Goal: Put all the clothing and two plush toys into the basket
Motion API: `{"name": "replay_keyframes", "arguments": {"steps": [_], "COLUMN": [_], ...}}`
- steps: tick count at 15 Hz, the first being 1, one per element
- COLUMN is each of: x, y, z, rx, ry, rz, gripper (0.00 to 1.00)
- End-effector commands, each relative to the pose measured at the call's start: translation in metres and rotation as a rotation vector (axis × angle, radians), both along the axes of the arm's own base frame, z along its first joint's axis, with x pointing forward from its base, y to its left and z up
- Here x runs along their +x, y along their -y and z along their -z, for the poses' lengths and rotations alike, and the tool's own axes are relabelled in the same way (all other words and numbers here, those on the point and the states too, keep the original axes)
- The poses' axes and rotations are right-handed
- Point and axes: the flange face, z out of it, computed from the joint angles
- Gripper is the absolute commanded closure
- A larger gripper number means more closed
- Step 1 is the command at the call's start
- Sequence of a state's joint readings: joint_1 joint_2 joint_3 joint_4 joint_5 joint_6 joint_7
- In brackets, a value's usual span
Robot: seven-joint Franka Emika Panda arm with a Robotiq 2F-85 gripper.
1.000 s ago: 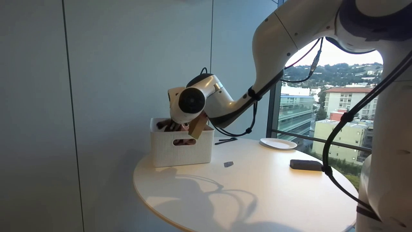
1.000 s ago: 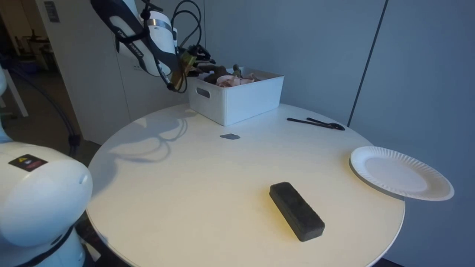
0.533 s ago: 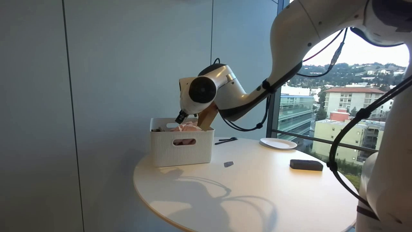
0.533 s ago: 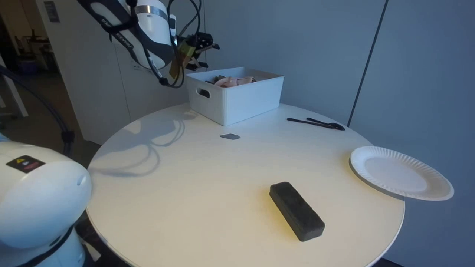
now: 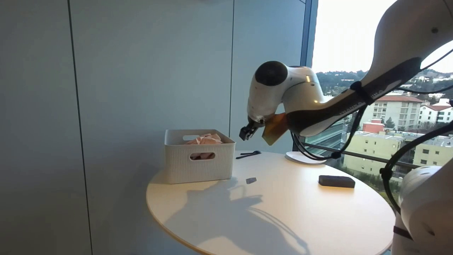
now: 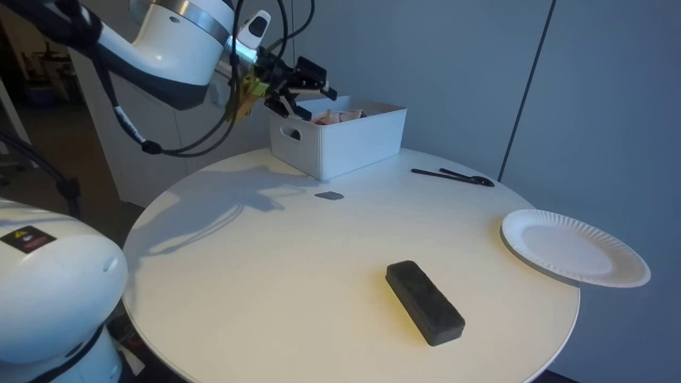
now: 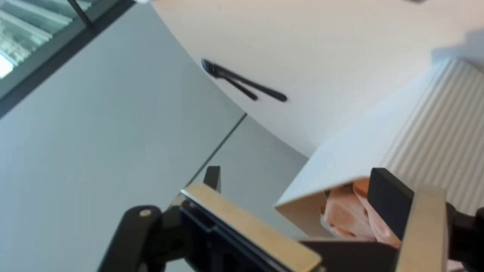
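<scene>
The white ribbed basket (image 5: 199,168) stands at the table's far side, also plain in an exterior view as a white box (image 6: 362,141). Pink cloth (image 5: 205,139) lies bunched inside it, and in the wrist view that cloth (image 7: 346,213) shows past the rim. No plush toys can be made out; the basket's walls hide most of its contents. My gripper (image 5: 247,134) hangs in the air beside the basket, on the window side, above rim height. In the wrist view the gripper (image 7: 300,187) has its fingers wide apart, with nothing held between them.
Black plastic cutlery (image 6: 452,178) lies near the basket. A white paper plate (image 6: 574,250) overhangs the table edge. A dark eraser-like block (image 6: 425,303) and a small grey patch (image 6: 330,196) are also on the table (image 6: 298,276). Walls and a window stand close behind.
A dark brown soft thing at the gripper was let go and dropped out of sight into the basket. The jaws opened, and the arm rose and swung away toward the window.
</scene>
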State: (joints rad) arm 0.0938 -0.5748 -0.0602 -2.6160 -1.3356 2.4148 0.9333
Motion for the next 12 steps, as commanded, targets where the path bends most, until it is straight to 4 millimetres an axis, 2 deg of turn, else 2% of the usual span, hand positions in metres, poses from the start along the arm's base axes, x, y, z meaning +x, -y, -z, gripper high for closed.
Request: {"name": "replay_keyframes", "arguments": {"steps": [1, 3, 4, 5, 6, 9, 12], "x": [-0.059, -0.075, -0.074, -0.084, -0.072, -0.081, -0.082], "y": [0.042, 0.060, 0.070, 0.077, 0.070, 0.081, 0.080], "z": [0.004, 0.012, 0.003, 0.004, 0.012, 0.007, 0.007], "rx": [0.122, 0.190, 0.212, 0.235, 0.195, 0.227, 0.226], "ry": [-0.126, -0.266, -0.329, -0.367, -0.306, -0.355, -0.360], "rz": [0.125, 0.151, 0.162, 0.178, 0.197, 0.196, 0.193], "gripper": [0.00, 0.00, 0.00, 0.00, 0.00, 0.00, 0.00]}}
